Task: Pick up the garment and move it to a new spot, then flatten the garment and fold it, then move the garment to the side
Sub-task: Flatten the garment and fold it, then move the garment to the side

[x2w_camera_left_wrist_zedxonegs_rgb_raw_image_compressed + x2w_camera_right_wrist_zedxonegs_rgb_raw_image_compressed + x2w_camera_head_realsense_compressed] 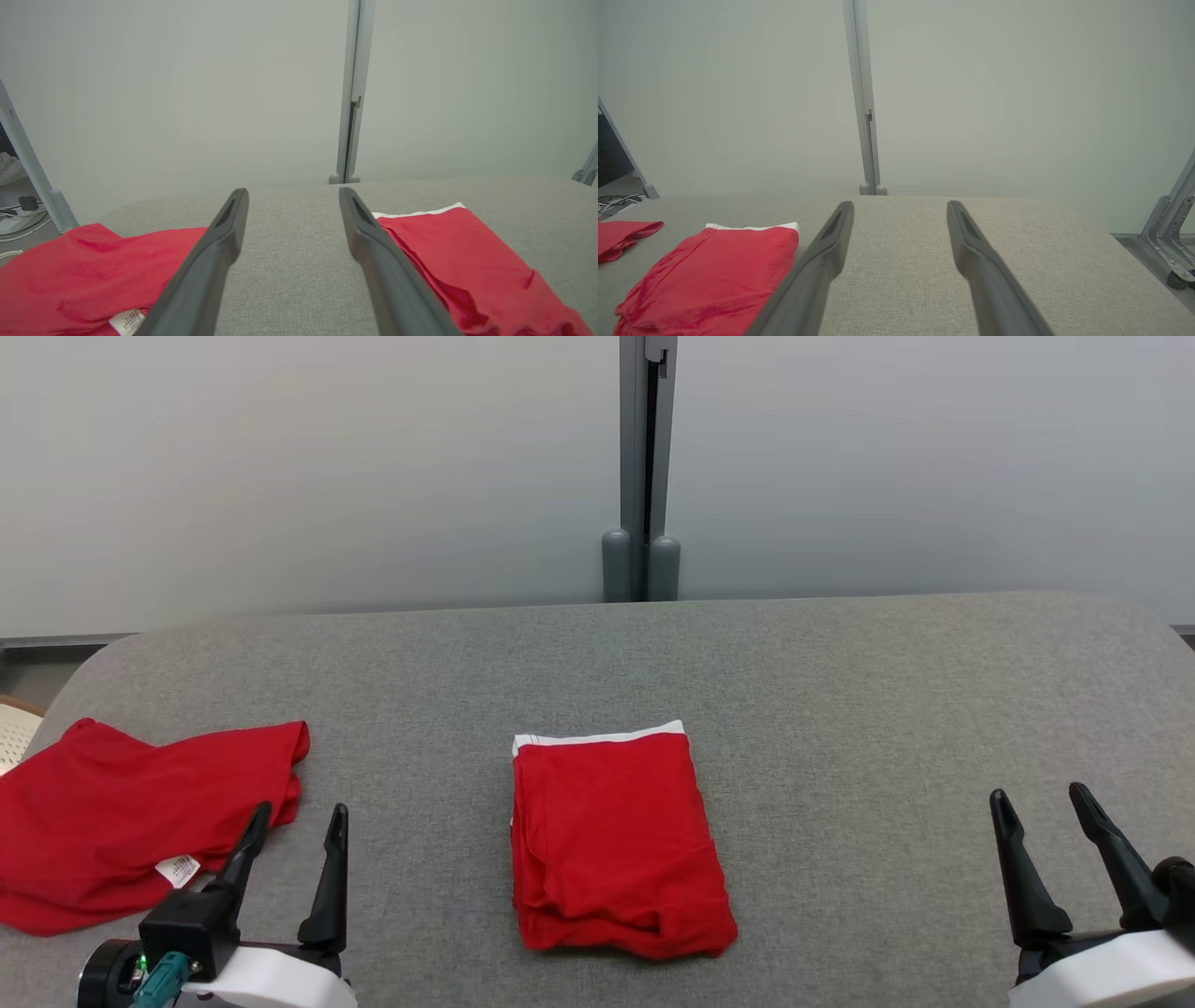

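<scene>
garment (pixel 616 845) red, folded rectangle, white band | left hand (pixel 301 809) wide | right hand (pixel 1038 793) wide

Surface: grey cloth-covered table (pixel 840 709), filling the lower frame.
Centre: folded red garment (pixel 616 845), white-edged.
Lower left: rumpled red garment (pixel 121 821), lying flat.

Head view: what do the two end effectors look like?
The left end effector and right end effector each have two long, tapered black fingers on white wrist housings. The left wrist carries a black block with a green light and teal plug.
</scene>
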`<state>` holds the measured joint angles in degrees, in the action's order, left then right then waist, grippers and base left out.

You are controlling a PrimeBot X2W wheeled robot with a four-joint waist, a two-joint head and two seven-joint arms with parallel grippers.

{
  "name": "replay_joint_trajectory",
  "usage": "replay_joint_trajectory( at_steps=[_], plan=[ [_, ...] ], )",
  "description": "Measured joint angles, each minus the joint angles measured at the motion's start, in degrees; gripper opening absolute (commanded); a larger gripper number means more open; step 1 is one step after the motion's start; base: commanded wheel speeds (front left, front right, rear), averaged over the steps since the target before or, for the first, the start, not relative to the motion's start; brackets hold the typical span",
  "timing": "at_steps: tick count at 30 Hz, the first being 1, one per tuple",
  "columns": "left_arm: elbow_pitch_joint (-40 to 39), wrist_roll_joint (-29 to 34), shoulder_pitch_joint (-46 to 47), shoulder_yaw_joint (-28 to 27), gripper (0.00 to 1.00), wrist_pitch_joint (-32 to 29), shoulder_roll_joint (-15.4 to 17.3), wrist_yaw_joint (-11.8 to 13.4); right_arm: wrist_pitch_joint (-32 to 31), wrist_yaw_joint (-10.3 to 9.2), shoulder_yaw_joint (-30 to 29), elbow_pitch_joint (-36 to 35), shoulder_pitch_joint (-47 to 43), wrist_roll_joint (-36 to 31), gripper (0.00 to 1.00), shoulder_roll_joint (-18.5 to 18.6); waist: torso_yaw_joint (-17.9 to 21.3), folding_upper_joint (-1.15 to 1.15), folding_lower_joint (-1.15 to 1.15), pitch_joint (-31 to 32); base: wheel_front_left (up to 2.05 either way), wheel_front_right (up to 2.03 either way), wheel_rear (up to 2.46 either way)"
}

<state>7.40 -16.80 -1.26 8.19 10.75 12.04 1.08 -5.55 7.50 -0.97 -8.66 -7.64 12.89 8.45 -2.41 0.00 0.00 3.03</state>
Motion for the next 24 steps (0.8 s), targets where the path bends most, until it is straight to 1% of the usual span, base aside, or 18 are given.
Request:
replay_joint_trajectory(
  at_steps=[12, 24],
  plan=[
    [-0.8, -0.4, -0.7, -0.3, 1.00, -0.6, 0.8, 0.8, -1.0, 0.00, -0.3, -2.5, -0.6, -0.2, 1.00, -1.0, -0.1, 0.00, 0.00, 0.3, 0.00, 0.00, 0.00],
    [-1.6, -0.8, -0.4, 0.3, 1.00, -0.7, 1.0, 1.3, -1.6, 0.00, -0.6, -2.4, -0.7, -0.4, 1.00, -1.5, -0.8, 0.00, 0.00, -0.1, 0.00, 0.00, 0.00]
  ],
)
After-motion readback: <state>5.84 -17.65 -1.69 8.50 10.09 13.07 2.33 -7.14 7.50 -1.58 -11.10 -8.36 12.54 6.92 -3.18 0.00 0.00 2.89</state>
